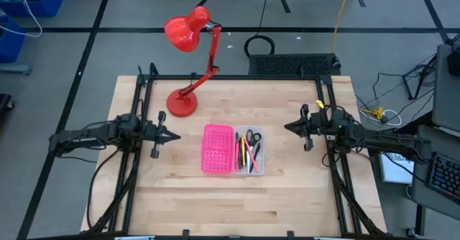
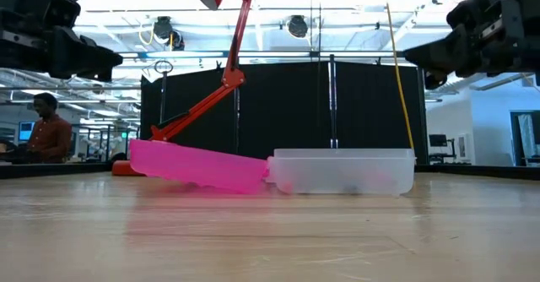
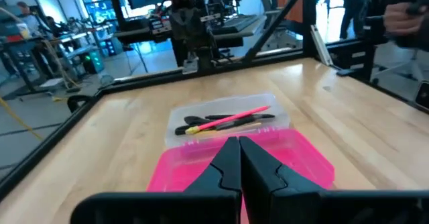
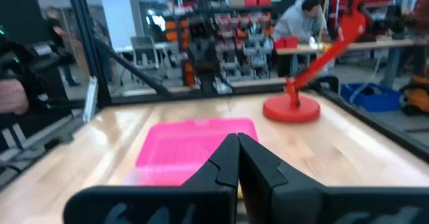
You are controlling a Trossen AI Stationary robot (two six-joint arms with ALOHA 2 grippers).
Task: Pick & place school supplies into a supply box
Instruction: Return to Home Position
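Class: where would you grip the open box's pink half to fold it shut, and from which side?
Probably its free long edge, from the left gripper's side: the pink half tilts up off the table there, away from its hinge at the clear tray.

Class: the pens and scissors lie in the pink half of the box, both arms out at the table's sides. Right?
No. The high view shows the pens and scissors in the clear half, not the pink half. The rest holds.

The supply box (image 1: pixel 218 150) pairs perforated pink plastic with frosted clear plastic on the smooth wood table (image 1: pixel 287 197).
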